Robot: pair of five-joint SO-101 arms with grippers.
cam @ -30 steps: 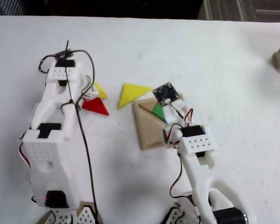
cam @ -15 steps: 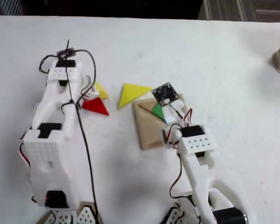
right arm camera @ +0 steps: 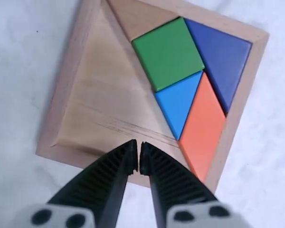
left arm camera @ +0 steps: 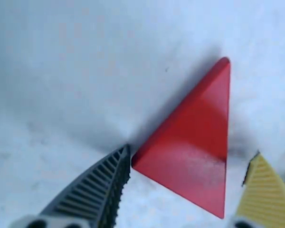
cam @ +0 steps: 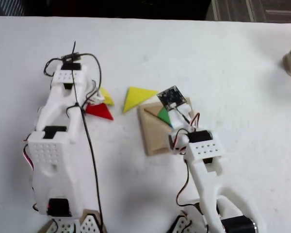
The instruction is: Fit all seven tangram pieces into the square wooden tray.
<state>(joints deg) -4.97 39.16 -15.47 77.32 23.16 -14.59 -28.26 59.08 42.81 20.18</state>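
high view: left arm (cam: 53, 145) runs from 6 o'clock up the left side of the white table (cam: 223, 63), wrist bent down over the red triangle (cam: 99, 111). right arm (cam: 203, 151) comes from the 5 o'clock corner, wrist over the wooden tray (cam: 153, 137). 1 yellow triangle (cam: 137, 97) lies flat on the table at 11 o'clock of the tray, with the red triangle at its 8 o'clock, apart from it. 1 small yellow shape (cam: 105, 95) at 12 o'clock of the red triangle, against the left wrist; cannot tell if piece or finger. the wrist hides most of the tray, a bit of green shows.

left wrist view: left gripper (left arm camera: 191, 153) spread wide, red triangle flat on the table between its fingers, not pinched. dark fingertip (left arm camera: 119, 164) touches one corner, yellow ribbed finger (left arm camera: 263, 192) just beside the opposite edge.

right wrist view: shows the tray contents the high view hides. 5 pieces seated: 1 green square (right arm camera: 168, 53), 1 tan triangle, 1 dark blue triangle (right arm camera: 223, 59), 1 light blue triangle (right arm camera: 180, 102), 1 orange parallelogram (right arm camera: 202, 128), all touching. the rest of the tray floor is bare wood. right gripper (right arm camera: 138, 154) pressed almost together, holding nothing, tips over the tray rim.
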